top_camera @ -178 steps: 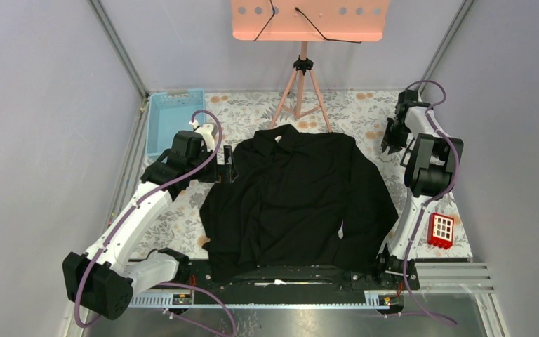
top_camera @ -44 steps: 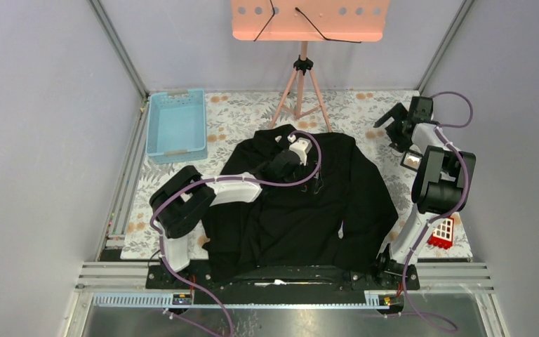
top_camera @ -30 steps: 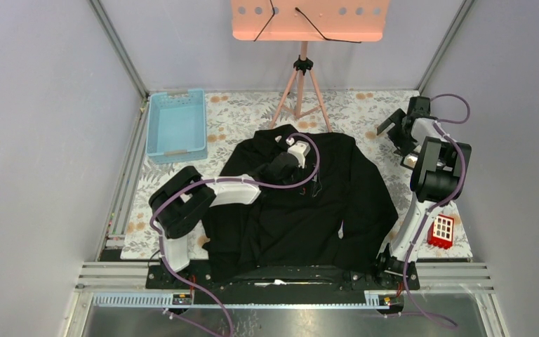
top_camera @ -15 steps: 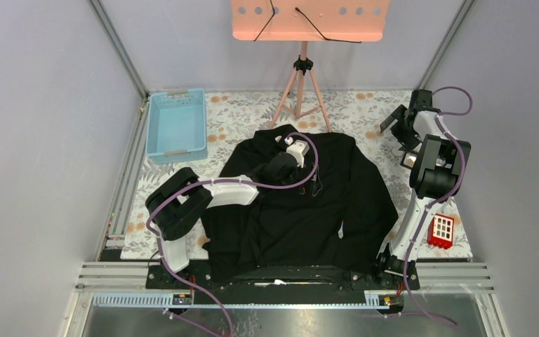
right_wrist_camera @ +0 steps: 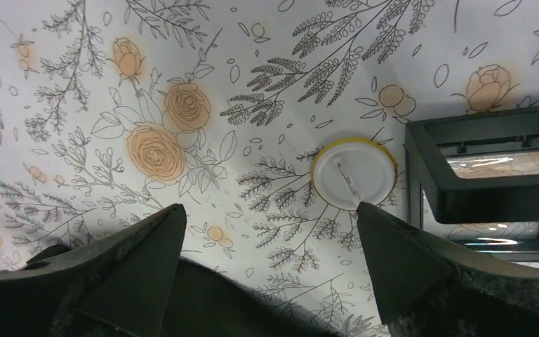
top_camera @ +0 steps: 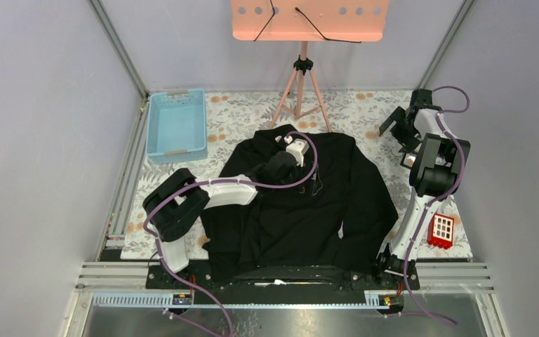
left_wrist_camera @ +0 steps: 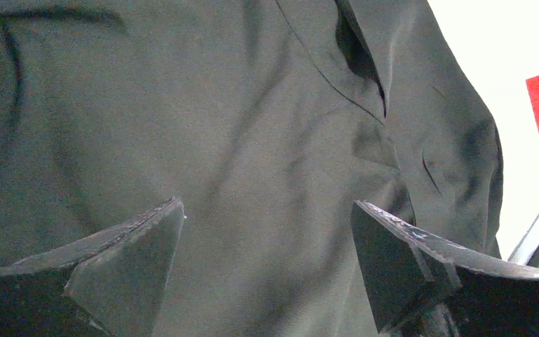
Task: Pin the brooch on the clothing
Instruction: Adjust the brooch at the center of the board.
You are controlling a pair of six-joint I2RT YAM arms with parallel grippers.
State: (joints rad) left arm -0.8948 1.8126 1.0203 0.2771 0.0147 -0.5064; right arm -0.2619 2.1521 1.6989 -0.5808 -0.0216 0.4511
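Observation:
The clothing [top_camera: 298, 203] is a black collared shirt spread flat over the middle of the table; it fills the left wrist view [left_wrist_camera: 253, 126]. My left gripper [top_camera: 310, 180] hovers open over the shirt's chest, and only fabric shows between its fingers [left_wrist_camera: 267, 207]. The brooch [right_wrist_camera: 354, 173] is a round white disc with a yellow rim, lying pin side up on the floral cloth. My right gripper [right_wrist_camera: 270, 210] hangs open above the cloth, with the brooch just beyond its right fingertip. In the top view the right gripper [top_camera: 397, 132] is at the back right, off the shirt.
A light blue tray [top_camera: 175, 126] sits at the back left. A pink tripod stand [top_camera: 302, 77] rises behind the collar. A red gridded box [top_camera: 441, 230] lies at the near right. A dark frame with a shiny pane [right_wrist_camera: 484, 161] stands right of the brooch.
The right wrist has shifted slightly toward the back right corner. The left arm's elbow has slid right, while its gripper has moved in over the chest. Both grippers stay open.

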